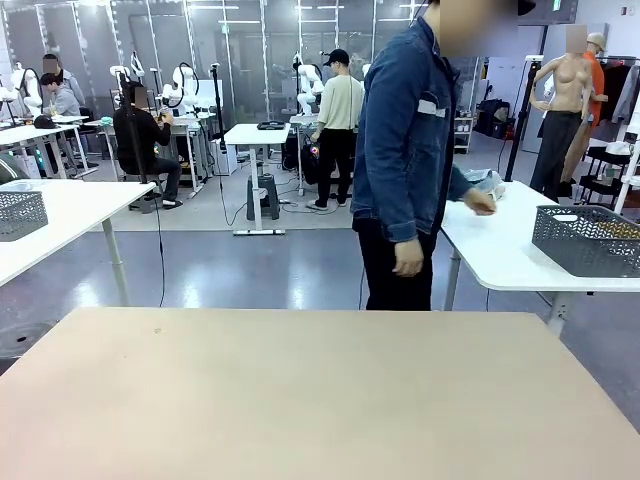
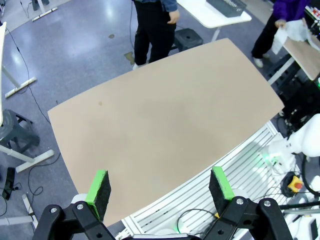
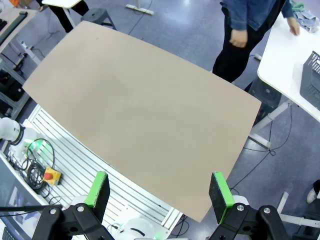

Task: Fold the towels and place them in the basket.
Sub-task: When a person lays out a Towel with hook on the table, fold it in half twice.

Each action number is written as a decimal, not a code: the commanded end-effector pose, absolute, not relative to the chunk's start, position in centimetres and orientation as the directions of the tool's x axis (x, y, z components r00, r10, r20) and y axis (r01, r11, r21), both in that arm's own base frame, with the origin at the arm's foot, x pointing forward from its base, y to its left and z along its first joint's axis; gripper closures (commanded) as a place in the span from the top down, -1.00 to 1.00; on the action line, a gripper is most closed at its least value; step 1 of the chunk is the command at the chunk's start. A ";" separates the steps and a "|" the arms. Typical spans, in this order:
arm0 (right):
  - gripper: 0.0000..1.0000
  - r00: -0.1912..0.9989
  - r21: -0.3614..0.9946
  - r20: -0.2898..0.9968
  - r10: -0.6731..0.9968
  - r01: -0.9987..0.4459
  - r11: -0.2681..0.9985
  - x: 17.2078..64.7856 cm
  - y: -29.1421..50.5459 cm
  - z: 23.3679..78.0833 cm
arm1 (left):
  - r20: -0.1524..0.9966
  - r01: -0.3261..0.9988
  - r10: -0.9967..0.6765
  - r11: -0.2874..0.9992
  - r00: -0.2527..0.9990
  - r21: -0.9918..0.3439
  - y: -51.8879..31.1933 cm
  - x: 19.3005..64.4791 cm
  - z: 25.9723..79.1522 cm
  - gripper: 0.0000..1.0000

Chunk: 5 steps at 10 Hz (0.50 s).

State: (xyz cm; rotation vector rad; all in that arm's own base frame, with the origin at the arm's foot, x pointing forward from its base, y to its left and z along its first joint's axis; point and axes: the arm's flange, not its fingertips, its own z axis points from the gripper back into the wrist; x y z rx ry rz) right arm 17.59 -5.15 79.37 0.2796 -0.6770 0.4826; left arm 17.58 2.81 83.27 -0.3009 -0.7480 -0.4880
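The towels (image 1: 484, 180) lie in a small pale blue-grey heap on a white side table (image 1: 500, 255) at the far right, where a person in a denim jacket (image 1: 405, 130) reaches a hand (image 1: 482, 203) to them. They appear again as towels (image 3: 302, 14) in the right wrist view. The dark mesh basket (image 1: 590, 240) stands on that same side table, and its corner shows as the basket (image 3: 313, 75). High over the bare beige table (image 1: 300, 400), my left gripper (image 2: 159, 175) hangs open and holds nothing. My right gripper (image 3: 159, 176) is likewise open above the beige table (image 3: 140, 105).
A lighter grey mesh basket (image 1: 20, 212) sits on another white table at the far left. A dark stool (image 2: 187, 37) stands by the person's legs. A second person (image 2: 280, 25) handles cloth at a neighbouring table. White slatted base and cables (image 3: 45, 165) lie under both wrists.
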 end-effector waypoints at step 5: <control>1.00 0.674 0.095 0.658 0.336 -0.516 0.851 17.5 -5.2 79.3 | 0.711 0.525 -0.316 0.847 0.629 -0.088 2.8 17.5 83.3 1.00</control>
